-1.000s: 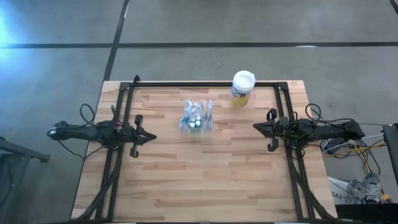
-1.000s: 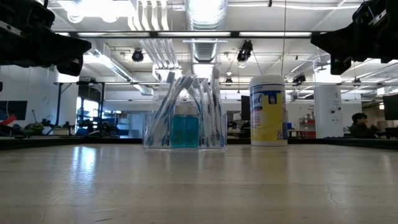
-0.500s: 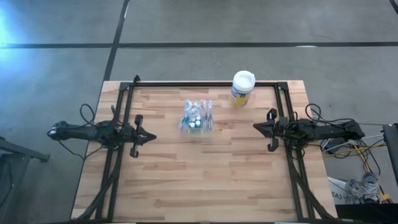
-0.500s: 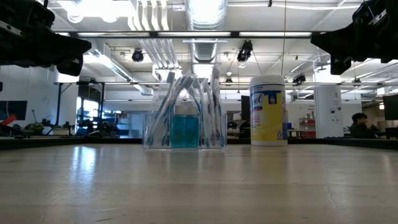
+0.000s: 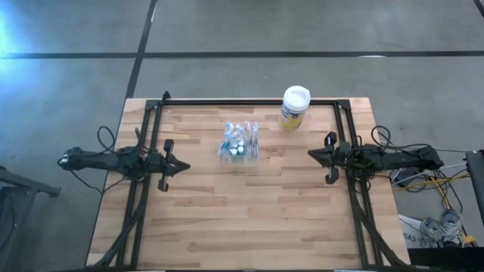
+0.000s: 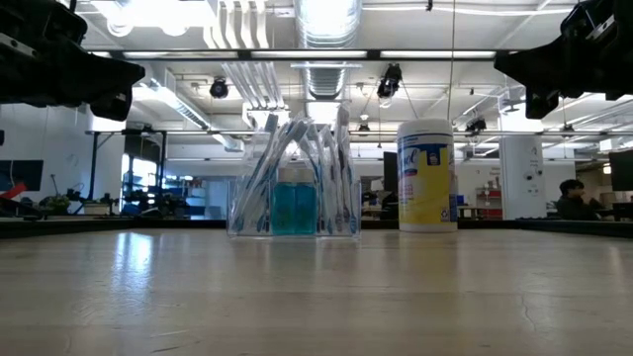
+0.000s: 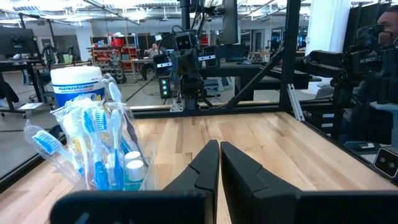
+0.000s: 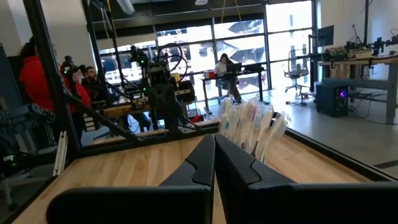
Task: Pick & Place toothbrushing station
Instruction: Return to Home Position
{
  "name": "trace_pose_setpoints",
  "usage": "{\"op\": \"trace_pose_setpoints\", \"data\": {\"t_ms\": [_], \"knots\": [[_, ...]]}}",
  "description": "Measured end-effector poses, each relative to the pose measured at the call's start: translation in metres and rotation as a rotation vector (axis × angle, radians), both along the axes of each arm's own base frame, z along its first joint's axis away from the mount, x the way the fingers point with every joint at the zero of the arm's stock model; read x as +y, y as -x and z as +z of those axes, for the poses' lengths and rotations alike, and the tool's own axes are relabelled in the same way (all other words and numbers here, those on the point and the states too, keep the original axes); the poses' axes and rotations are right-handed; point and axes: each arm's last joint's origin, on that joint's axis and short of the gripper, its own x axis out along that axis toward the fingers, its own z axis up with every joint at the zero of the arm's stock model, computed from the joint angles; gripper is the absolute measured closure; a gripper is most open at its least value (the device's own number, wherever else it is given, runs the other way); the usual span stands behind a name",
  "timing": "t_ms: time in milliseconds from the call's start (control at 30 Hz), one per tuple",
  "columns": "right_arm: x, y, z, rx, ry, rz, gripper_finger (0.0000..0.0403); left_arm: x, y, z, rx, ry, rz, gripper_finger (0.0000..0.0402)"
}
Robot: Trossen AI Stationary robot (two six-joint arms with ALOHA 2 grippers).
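The toothbrushing station is a small clear holder standing on its base on the wooden table, a little behind the middle. Slim white and blue toothbrushes and white-capped teal bottles stand in it. My left gripper hovers shut at the table's left side, pointing level toward the middle, well apart from the station. My right gripper hovers shut at the right side, pointing level toward the middle. Neither holds anything.
A white-lidded canister with a yellow and blue label stands at the far right, behind the station. A black frame runs along the table's far edge and down both sides. People sit at desks in the room beyond.
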Motion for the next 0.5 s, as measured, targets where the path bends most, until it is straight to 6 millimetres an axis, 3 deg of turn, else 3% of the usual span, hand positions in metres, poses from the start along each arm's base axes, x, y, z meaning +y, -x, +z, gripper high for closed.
{"op": "trace_pose_setpoints", "data": {"t_ms": [500], "knots": [[0.0, 0.0, 0.0, 0.0, 0.0, 0.0, 0.0394, 0.0, 0.0, 0.0001, -0.001, 0.0, 0.0, 0.0374]]}}
